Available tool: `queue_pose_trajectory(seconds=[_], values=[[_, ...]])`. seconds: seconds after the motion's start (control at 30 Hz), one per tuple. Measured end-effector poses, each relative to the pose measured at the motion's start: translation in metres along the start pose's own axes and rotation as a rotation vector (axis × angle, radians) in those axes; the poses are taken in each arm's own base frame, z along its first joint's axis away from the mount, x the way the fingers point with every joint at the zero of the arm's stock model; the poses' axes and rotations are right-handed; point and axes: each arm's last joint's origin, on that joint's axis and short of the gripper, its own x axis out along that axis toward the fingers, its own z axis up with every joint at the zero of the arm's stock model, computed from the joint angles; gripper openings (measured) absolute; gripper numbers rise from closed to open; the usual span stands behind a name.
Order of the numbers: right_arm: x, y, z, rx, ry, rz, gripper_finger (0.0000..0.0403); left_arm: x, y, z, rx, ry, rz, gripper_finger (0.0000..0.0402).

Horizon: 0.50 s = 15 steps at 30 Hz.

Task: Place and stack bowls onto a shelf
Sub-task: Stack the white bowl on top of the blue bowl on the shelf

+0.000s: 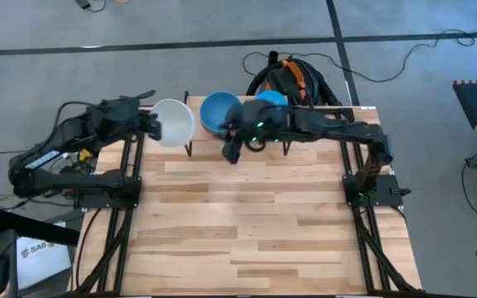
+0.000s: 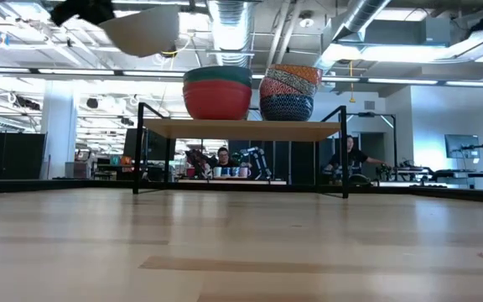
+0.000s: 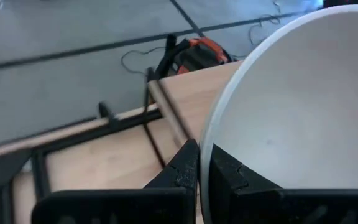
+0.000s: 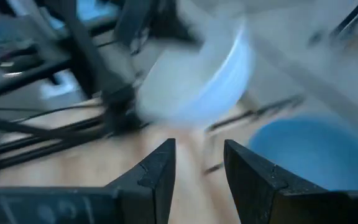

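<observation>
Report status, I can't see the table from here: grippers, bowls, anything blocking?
Left gripper shut on white bowl, held above shelf end. Right gripper open, empty, by the stacks. Two stacks on shelf. Nothing blocking.

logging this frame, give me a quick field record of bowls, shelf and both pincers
left pincer: shut on white bowl, held above the shelf's left end
right pincer: open, empty, by the blue bowl
shelf: two stacks on it
left stack: red bowl under a green one
right stack: patterned bowls
table: no bowls on the near part
</observation>
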Motion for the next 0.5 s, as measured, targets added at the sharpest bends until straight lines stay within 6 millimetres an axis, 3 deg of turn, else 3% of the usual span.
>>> queue_pose_trajectory(seconds=[0.23, 0.5], values=[[-0.045, -0.004, 0.034, -0.256, -0.204, -0.074, 0.0180, 0.013, -0.055, 0.014, 0.182, -0.026, -0.012, 0.0000], [-0.062, 0.006, 0.048, -0.367, -0.284, -0.089, 0.0258, 0.000, -0.108, 0.034, 0.338, -0.135, -0.036, 0.0000]])
